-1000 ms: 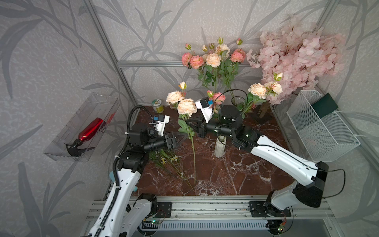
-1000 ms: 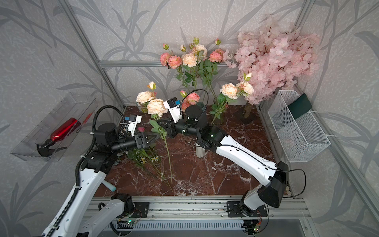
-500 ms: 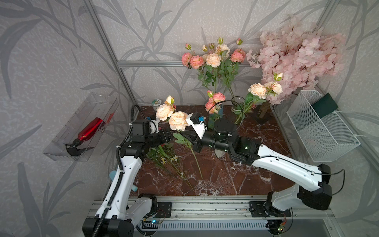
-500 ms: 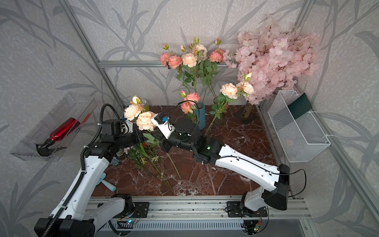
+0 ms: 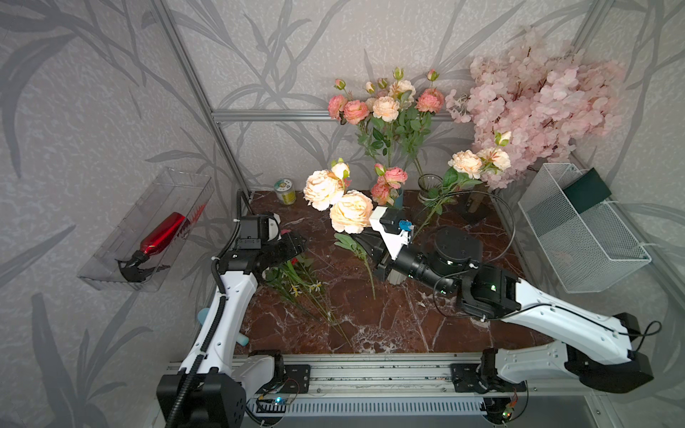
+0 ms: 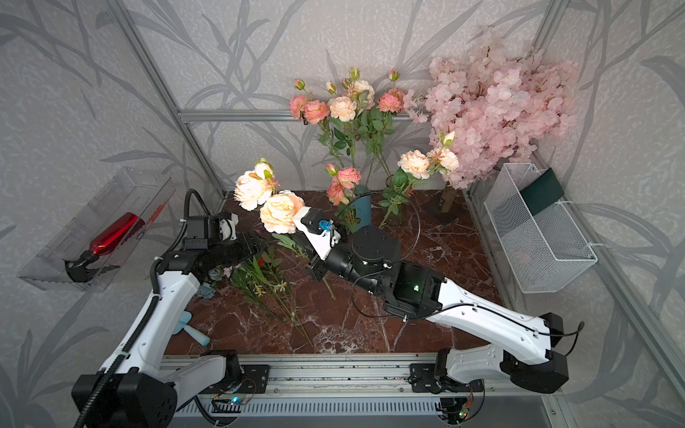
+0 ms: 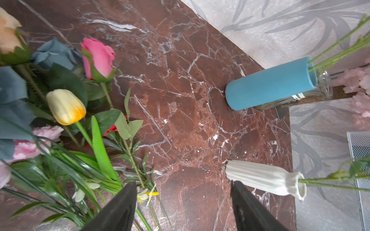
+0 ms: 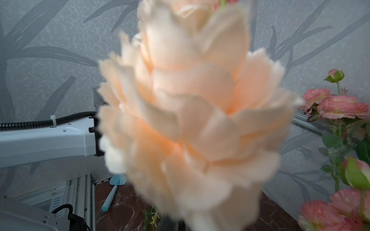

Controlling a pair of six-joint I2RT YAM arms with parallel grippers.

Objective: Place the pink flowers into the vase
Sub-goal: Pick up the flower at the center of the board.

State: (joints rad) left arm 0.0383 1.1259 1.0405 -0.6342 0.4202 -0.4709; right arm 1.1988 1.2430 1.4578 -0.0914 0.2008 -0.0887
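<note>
My right gripper is shut on the green stem of a pink flower spray with pale peach heads. It holds the spray tilted above the table, and the stem end hangs free. A peach bloom fills the right wrist view and hides the jaws. The white ribbed vase has a green stem in its mouth; in both top views my right arm mostly covers it. A blue vase behind it holds more pink flowers. My left gripper is open and empty, left of the white vase.
Mixed flowers lie on the marble under my left gripper. A glass jar of tall pink flowers, a blossom tree and a can stand at the back. A wire basket hangs right, a clear bin left.
My right gripper has carried the spray up and toward the front, swinging left and then back to the right, and the arm now covers the white vase. My left arm has drawn back to the left.
</note>
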